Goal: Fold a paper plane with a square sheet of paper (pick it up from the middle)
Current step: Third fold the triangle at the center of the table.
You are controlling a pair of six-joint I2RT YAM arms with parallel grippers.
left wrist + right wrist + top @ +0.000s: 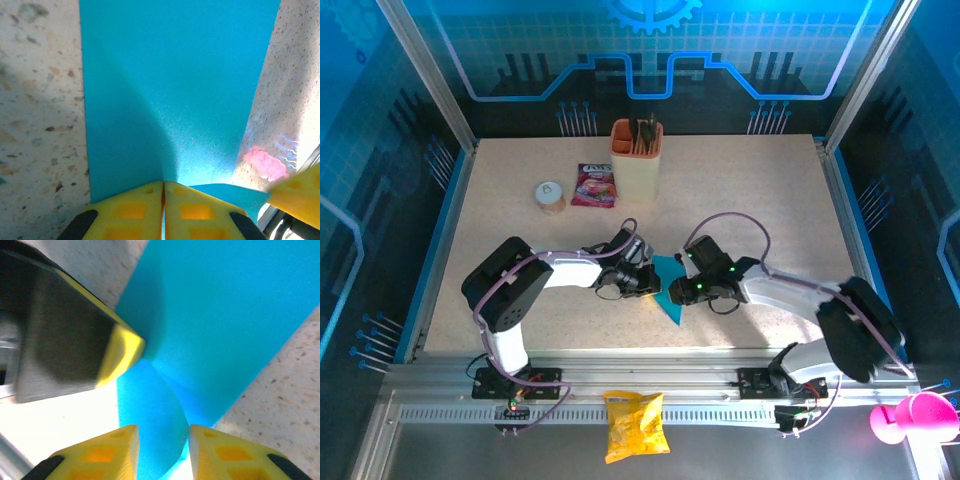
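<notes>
Top external view puts the paper [670, 300] low in the middle of the surface [770, 200], between the arms, a blue wedge with its tip toward 5 o'clock; by its shape it is part-folded, no finished dart. The left pincer [163, 192] meets it from 9 o'clock; in the left wrist view its yellow fingers are pressed together on the paper's near edge, a blue sliver in the seam, so it is pinching the paper. The right pincer [163, 432] comes from 3 o'clock and stands spread, a curled flap lying in the gap; whether its pads touch the flap I cannot tell.

Risks, as I judge them: the left pinch sits on a thin edge, so a pull toward 9 o'clock could slide the paper out or tear it. The flap curls up, so if the right fingers close or drag off the line, the crease will set crooked. The pincers sit nearly touching; a small misjudged move could knock them together and shift the paper.

Further out, a cup [636, 160] stands at 12 o'clock, a pink packet [594, 185] at 11 and a small jar [551, 196] at 10, all well apart. A yellow bag [635, 425] lies at 6 o'clock beyond the surface's near edge. None of these blocks the work; only the pincers crowd each other.
</notes>
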